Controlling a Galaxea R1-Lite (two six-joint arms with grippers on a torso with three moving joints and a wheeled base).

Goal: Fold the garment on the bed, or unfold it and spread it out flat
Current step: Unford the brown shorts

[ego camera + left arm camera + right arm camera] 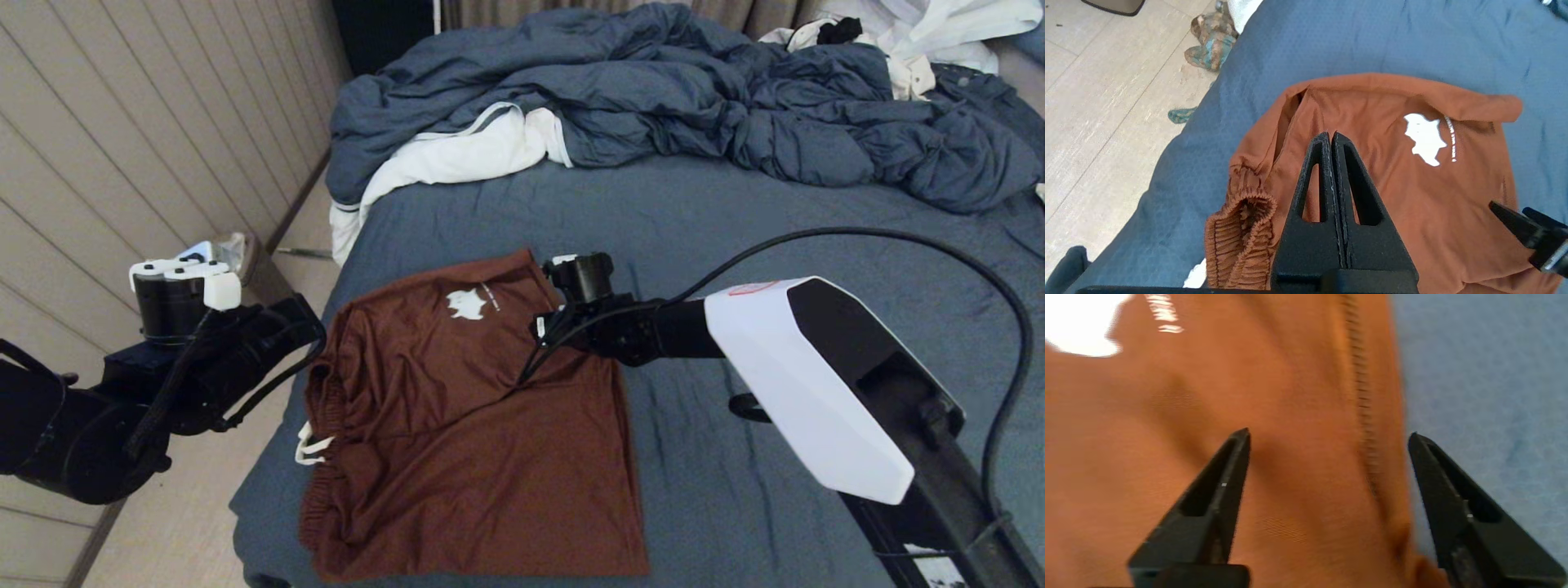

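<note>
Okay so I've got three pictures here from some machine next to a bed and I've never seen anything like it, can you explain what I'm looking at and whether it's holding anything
It is a two-armed robot, and each arm ends in a two-finger gripper. The wide picture comes from a camera on its head, looking down at a large bed with a dark slate-blue sheet. The other two come from cameras on the wrists, just behind the black fingers.

On the bed lie rust-brown shorts of thin fabric with a white logo, spread fairly flat. Farther back lie a rumpled blue duvet and white clothes.

The left gripper is closed on nothing, above the shorts near the waistband. The right gripper is open, low over the shorts' edge. Nothing is held.
</note>
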